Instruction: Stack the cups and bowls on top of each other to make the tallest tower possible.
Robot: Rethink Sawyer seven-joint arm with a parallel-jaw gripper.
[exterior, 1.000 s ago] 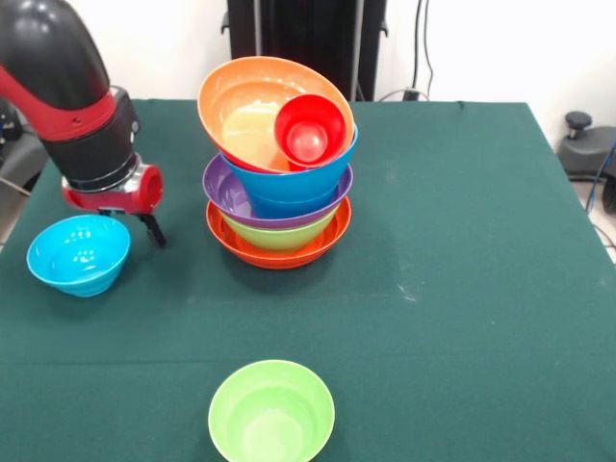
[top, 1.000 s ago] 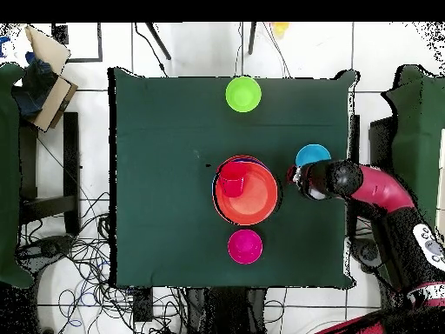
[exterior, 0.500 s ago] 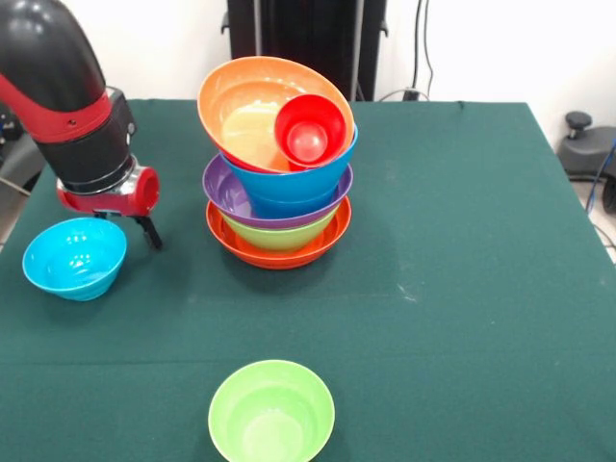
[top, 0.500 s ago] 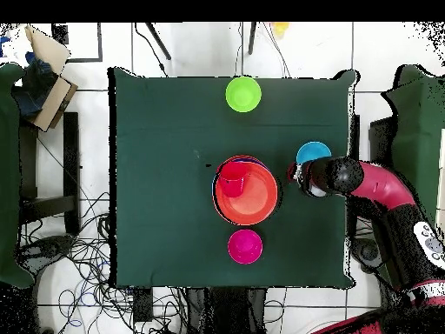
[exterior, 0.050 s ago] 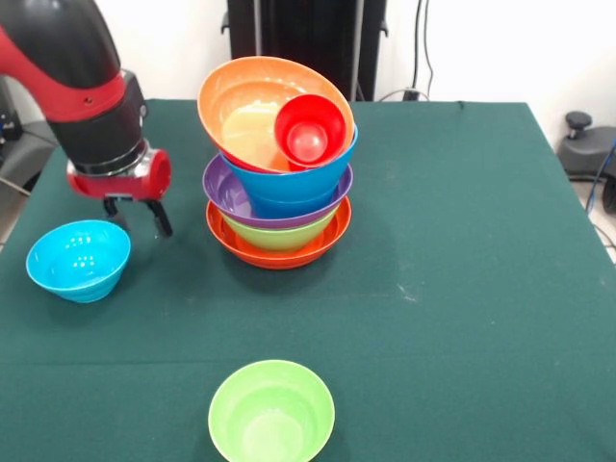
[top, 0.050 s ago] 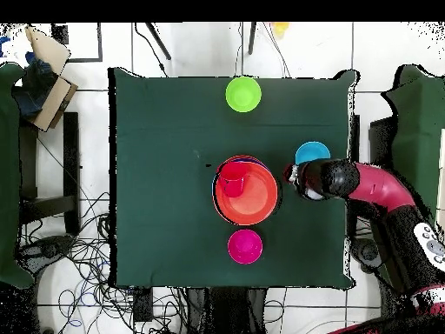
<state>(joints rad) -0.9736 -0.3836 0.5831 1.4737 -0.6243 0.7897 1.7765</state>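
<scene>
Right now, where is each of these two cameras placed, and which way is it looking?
Front view: sits at the table's side, on the robot's right, looking across the table; shows the tower, a blue bowl, a green bowl, and the arm with its gripper.
Overhead view: hangs above, looking straight down on the table; the arm enters from the right.
Both share the tower, blue bowl, green bowl and gripper; only overhead shows the magenta bowl.

On the green worktop [top, 0.050 s ago: 165,130] the tower [top, 0.050 s ago: 248,191] sits at centre, a red cup [top, 0.050 s ago: 232,179] at its 10 o'clock rim. Green bowl [top, 0.050 s ago: 243,93] at 12, magenta bowl [top, 0.050 s ago: 245,246] at 6, blue bowl [top, 0.050 s ago: 312,153] at 2, the arm [top, 0.050 s ago: 348,181] just beside it.
</scene>
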